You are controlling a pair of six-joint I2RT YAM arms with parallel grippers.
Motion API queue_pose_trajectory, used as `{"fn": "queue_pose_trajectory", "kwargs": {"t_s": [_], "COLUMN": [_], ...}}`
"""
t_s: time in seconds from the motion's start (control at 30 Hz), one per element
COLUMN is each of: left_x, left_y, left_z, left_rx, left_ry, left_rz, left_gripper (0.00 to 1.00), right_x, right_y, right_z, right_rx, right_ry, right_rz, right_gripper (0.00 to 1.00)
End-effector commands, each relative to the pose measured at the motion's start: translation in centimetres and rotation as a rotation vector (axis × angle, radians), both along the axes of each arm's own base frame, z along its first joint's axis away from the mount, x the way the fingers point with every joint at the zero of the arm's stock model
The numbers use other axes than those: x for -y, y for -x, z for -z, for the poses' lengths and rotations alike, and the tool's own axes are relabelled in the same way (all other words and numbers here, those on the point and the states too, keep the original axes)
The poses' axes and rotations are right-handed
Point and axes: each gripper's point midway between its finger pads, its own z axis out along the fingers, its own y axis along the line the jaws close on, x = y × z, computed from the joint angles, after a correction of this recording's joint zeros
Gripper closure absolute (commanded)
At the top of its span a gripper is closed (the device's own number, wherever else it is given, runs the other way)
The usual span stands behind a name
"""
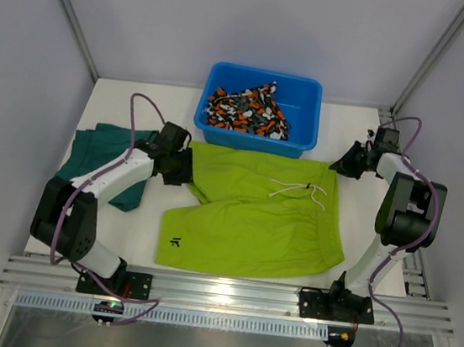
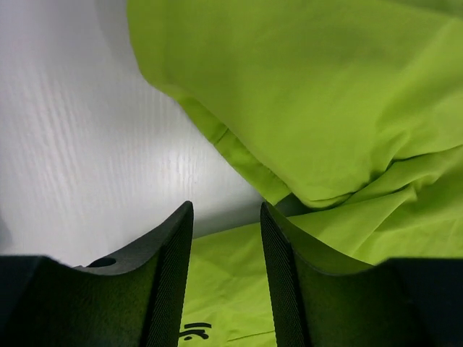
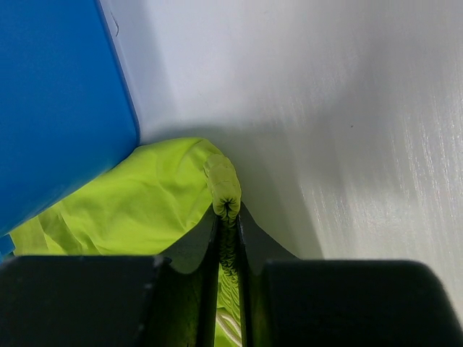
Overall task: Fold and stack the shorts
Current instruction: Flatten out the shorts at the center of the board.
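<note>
The lime yellow-green shorts (image 1: 252, 218) lie spread in the middle of the table, white drawstring on top. In the left wrist view they (image 2: 325, 108) are bunched just beyond my fingers. My left gripper (image 1: 188, 171) is at their left leg edge, open (image 2: 226, 217) with nothing between the pads. My right gripper (image 1: 337, 165) is shut on the waistband corner of the lime shorts (image 3: 226, 184), the cloth pinched between its fingers (image 3: 228, 217). The dark teal-green shorts (image 1: 99, 153) lie at the left, partly under my left arm. The camouflage shorts (image 1: 248, 112) sit in the tub.
A blue plastic tub (image 1: 301, 127) stands at the back centre, touching the far edge of the lime shorts; its wall (image 3: 58, 94) is close on the left of my right gripper. Bare white table (image 3: 347, 130) lies to the right.
</note>
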Motion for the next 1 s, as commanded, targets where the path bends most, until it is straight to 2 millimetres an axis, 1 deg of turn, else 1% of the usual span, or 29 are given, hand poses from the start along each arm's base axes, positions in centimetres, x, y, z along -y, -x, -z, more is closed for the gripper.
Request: {"fn": "queue_pose_trajectory", "kwargs": {"t_s": [0.0, 0.07, 0.17, 0.2, 0.3, 0.4, 0.47, 0.53, 0.57, 0.6, 0.67, 0.7, 0.73, 0.8, 0.87, 0.97], "left_x": [2.3, 3.4, 4.0, 4.1, 4.5, 5.0, 4.7, 4.1, 3.5, 2.8, 1.9, 1.4, 0.1, -1.1, -2.8, -4.3], "left_y": [-0.2, -0.6, -0.9, -0.8, -0.8, -1.1, -1.0, -0.6, -0.7, -0.5, -0.5, -0.5, -0.7, -0.8, -1.1, -0.9], "left_z": [1.9, 2.2, 3.3, 4.1, 5.4, 6.1, 7.2, 8.2, 8.5, 8.7, 8.9, 8.9, 8.5, 7.6, 5.8, 4.1], "left_rx": [-0.014, 0.008, 0.005, -0.017, -0.036, -0.036, -0.064, -0.104, -0.100, -0.107, -0.106, -0.104, -0.099, -0.099, -0.085, -0.062], "left_ry": [0.103, 0.137, 0.131, 0.125, 0.129, 0.123, 0.088, 0.043, 0.009, -0.019, -0.061, -0.087, -0.152, -0.210, -0.261, -0.299], "left_rz": [0.026, 0.025, 0.011, -0.002, -0.018, -0.027, -0.048, -0.063, -0.085, -0.102, -0.138, -0.154, -0.180, -0.193, -0.214, -0.233], "left_gripper": [0.57, 0.57, 0.57, 0.57, 0.56, 0.57, 0.59, 0.62, 0.63, 0.67, 0.79, 0.88, 1.00, 1.00, 1.00, 1.00], "right_x": [0.7, 0.8, 0.9, 1.0, 1.1, 1.2, 1.3, 1.2, 1.3, 1.3, 1.3, 1.3, 1.3, 1.4, 1.5, 1.6], "right_y": [-1.8, -1.9, -1.8, -1.8, -1.6, -1.4, -1.5, -1.5, -1.6, -1.7, -1.8, -1.7, -1.8, -1.8, -1.8, -1.8], "right_z": [-1.9, -2.2, -2.4, -2.4, -2.4, -2.1, -2.1, -2.0, -2.1, -2.2, -2.3, -2.1, -2.1, -2.0, -2.0, -1.8], "right_rx": [0.069, 0.076, 0.077, 0.078, 0.074, 0.065, 0.065, 0.065, 0.067, 0.069, 0.073, 0.070, 0.069, 0.066, 0.064, 0.059], "right_ry": [0.034, 0.038, 0.046, 0.052, 0.065, 0.073, 0.071, 0.071, 0.072, 0.072, 0.073, 0.074, 0.074, 0.077, 0.082, 0.086], "right_rz": [0.010, 0.011, 0.009, 0.012, 0.008, 0.010, 0.012, 0.011, 0.013, 0.013, 0.015, 0.016, 0.016, 0.018, 0.019, 0.021], "right_gripper": [0.86, 0.86, 0.86, 0.86, 0.86, 0.86, 0.86, 0.86, 0.86, 0.86, 0.86, 0.86, 0.86, 0.86, 0.86, 0.86]}}
